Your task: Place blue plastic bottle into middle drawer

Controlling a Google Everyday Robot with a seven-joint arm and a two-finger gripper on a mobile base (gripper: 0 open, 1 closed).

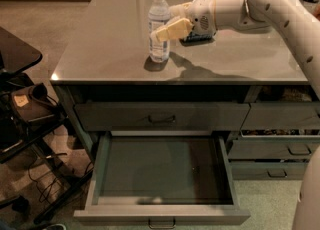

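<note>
Upper centre, the blue plastic bottle (159, 16) stands upright, cap up; the gripper (167, 30) sits at its side, grasp unclear.

A cream end effector (164, 32) sits at the clear, white-capped bottle (158, 12)

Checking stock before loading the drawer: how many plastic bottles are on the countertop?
1. The blue plastic bottle stands upright on the countertop, the gripper at it; the arm could hide another.

Pincer (160, 32) at blue plastic bottle (159, 13), soda can (198, 38) mostly hidden behind arm (227, 10)
</note>
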